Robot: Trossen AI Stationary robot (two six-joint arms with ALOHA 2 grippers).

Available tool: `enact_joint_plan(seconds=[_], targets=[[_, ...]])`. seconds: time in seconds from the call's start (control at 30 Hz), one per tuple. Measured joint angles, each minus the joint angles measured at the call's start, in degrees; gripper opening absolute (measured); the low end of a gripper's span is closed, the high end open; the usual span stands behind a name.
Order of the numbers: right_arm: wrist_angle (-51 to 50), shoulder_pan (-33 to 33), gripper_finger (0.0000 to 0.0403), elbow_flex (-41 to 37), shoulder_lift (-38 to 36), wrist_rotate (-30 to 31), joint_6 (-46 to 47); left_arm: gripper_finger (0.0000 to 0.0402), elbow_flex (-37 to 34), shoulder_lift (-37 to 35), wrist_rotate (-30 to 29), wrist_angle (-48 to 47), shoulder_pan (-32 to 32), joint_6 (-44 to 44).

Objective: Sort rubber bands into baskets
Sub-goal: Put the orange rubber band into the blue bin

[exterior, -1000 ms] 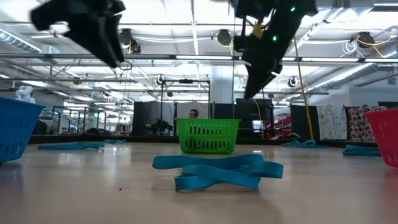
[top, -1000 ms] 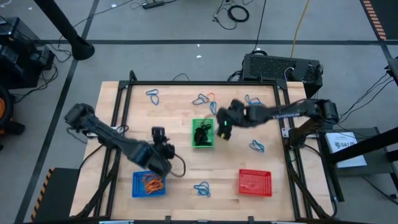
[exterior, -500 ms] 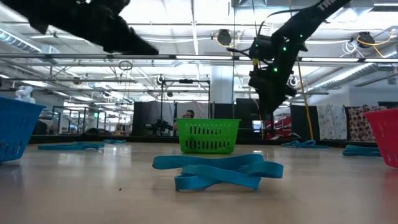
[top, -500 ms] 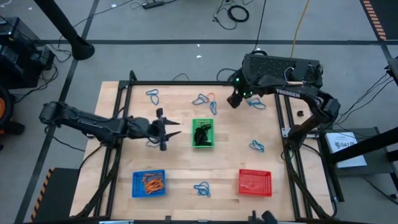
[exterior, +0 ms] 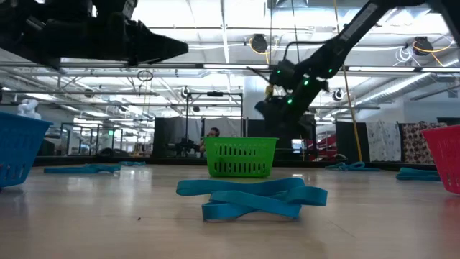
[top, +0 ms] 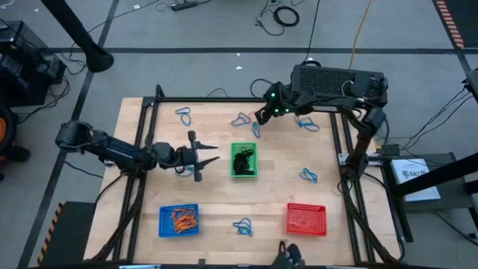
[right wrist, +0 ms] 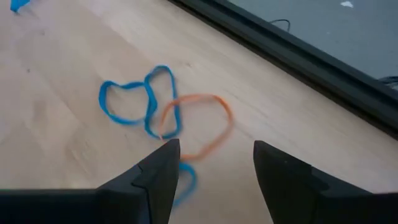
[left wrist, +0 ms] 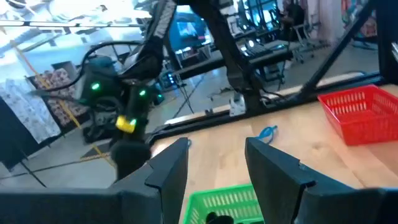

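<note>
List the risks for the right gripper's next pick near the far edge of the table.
1. The orange rubber band overlaps a blue rubber band, and the open right gripper hovers just above them; closing there could lift both colours together.
2. The pair lies close to the black metal frame, so a low approach might clip it.
3. The open left gripper waits beside the green basket; if a band goes there, the arms might crowd.
</note>
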Motion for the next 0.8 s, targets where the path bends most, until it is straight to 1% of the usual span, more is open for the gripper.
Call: enact_joint_plan(seconds=[0.07,0.17,0.33,0.53,0.6,0.67,0.73,0.8], targets=[[1.4,0.4,0.0199,1.6,2.9,0.0,0.9,0.0169,0.1,1.3,0.2,0.2,0.2,0.2],[1.0,0.9,0.0199,4.6,7.0,0.4,1.2,0.0169,0.1,3.3,0.3,2.5,0.9,1.3],[-2.1,2.3,0.0199,9.1,12.3,6.9,0.8,0.0169,0.1,5.6,0.3,3.9,1.7,1.5],[-7.5,4.9,0.0193,13.7,14.9,8.7,-0.5,0.0169,0.1,6.6,0.3,4.8,2.2,1.6],[-10.3,5.5,0.0176,15.4,15.9,9.7,-2.0,0.0169,0.1,6.5,0.7,4.8,2.2,1.6],[-12.5,5.8,0.0149,16.8,16.6,9.4,-2.4,0.0169,0.1,6.6,1.4,4.8,2.2,1.6],[-14.2,5.9,0.0111,17.9,17.2,8.7,-2.5,0.0169,0.1,6.5,1.6,4.9,2.2,1.6],[-14.7,6.0,0.0064,18.1,17.2,7.9,-2.9,0.0169,0.1,6.6,1.7,4.8,2.2,1.5]])
